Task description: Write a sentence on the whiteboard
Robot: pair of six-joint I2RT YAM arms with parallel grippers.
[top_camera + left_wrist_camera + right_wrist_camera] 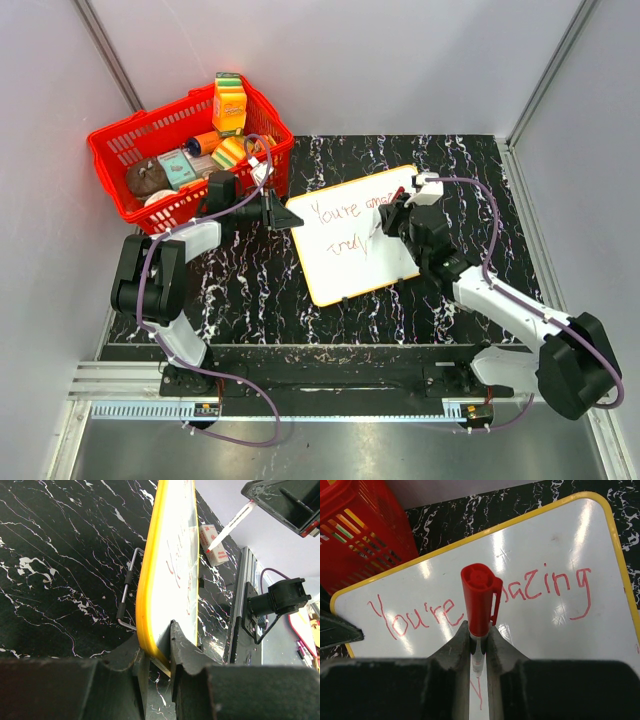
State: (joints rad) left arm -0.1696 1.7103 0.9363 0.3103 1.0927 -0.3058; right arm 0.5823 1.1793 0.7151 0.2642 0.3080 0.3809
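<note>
The whiteboard (345, 275) lies tilted on the black marbled table, white with a yellow rim. The sentence (345, 210) is in red marker: "You're amazing", with a shorter second line under it. My left gripper (290, 218) is shut on the whiteboard's left corner; in the left wrist view my gripper (157, 655) clamps the yellow rim (145, 605). My right gripper (385, 228) is shut on a red-capped marker (479, 600), tip down on the whiteboard (545, 540) by a red stroke. The sentence (420, 617) shows in the right wrist view.
A red basket (115, 150) of groceries stands at the back left, close to the left gripper. A small white box (427, 188) lies at the whiteboard's near right corner. A wire stand (127, 590) shows under the board. Grey walls close in the table.
</note>
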